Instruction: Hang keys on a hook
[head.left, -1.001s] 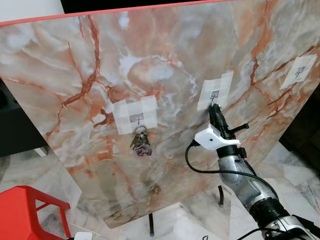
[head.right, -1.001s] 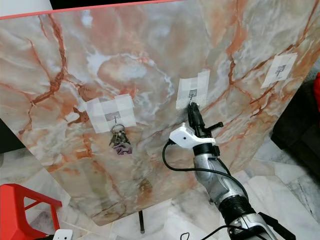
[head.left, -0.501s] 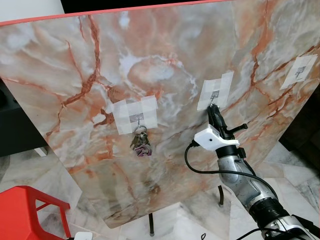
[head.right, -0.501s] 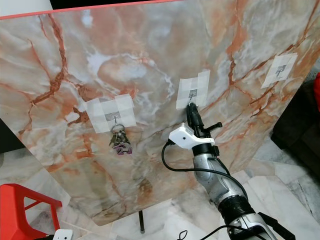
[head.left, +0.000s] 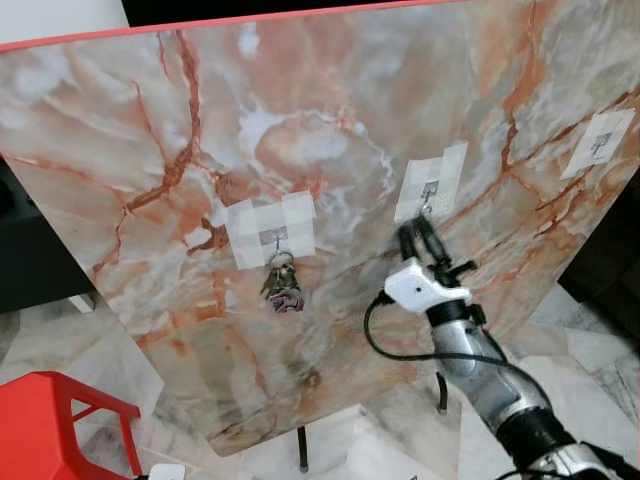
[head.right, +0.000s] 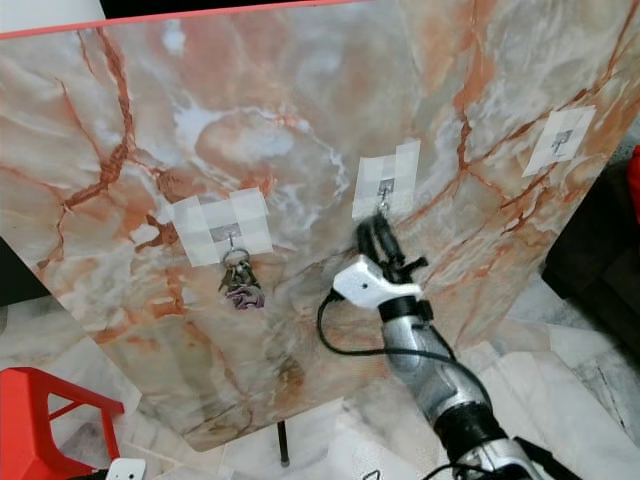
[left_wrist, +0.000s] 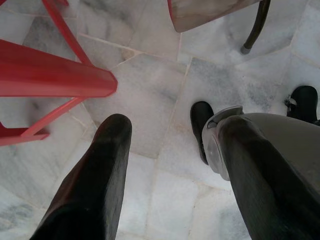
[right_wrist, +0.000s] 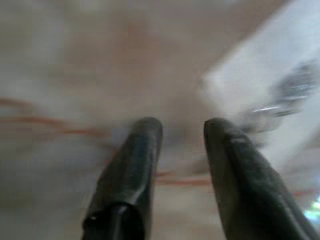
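Note:
A bunch of keys with a purple fob hangs from the left hook, which is taped to the tilted marble-patterned board. Just below and left of the middle hook, my right gripper is raised to the board and looks blurred. In the right wrist view its fingers stand a little apart, open, with nothing between them, and the metal hook lies off to one side. My left gripper hangs open over the floor.
A third taped hook sits bare at the board's right edge. A red stool stands on the marble floor at the lower left, close to the left gripper. The board's dark legs reach the floor below it.
My right gripper has pulled away from the middle hook, down and to the left, with its fingers parted. The keys on the left hook have not moved.

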